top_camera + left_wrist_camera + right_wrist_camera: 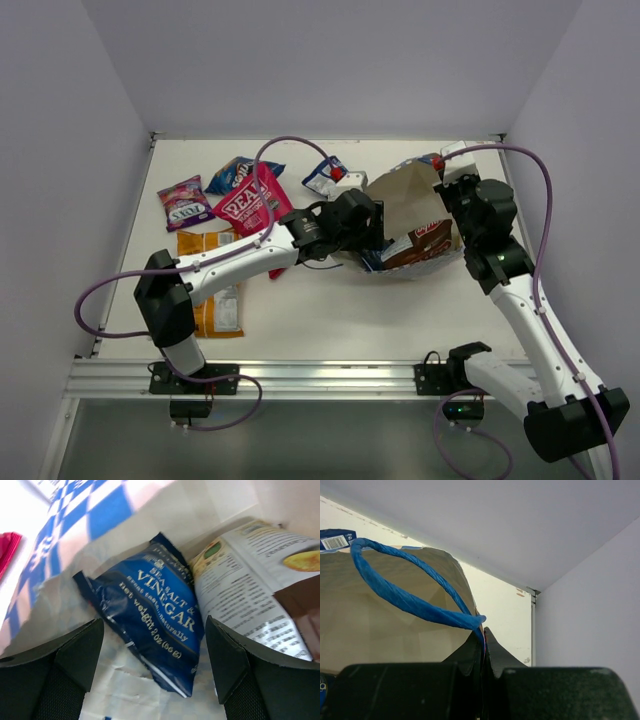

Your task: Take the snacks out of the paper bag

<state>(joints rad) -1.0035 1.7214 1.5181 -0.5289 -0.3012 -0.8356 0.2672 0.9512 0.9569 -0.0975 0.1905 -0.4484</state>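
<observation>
The paper bag [405, 200] stands upright at the table's centre right, mouth facing up. My right gripper [448, 178] is shut on its rim beside the blue cord handle [405, 597], with the tan inside [375, 630] to its left; in the right wrist view the gripper [483, 636] pinches the paper. My left gripper [372, 242] is open at the bag's mouth. In the left wrist view the gripper [152, 675] straddles a dark blue vinegar-chip packet [150, 607] without touching it. The brown-and-white chip bag [260, 575] lies right of the packet and also shows from above [428, 238].
Out on the table at the left lie a pink-purple packet [186, 203], a blue packet [240, 172], a large pink-red packet [252, 203] and an orange-yellow packet [212, 290] partly under the left arm. A blue-white packet [326, 177] lies behind the bag.
</observation>
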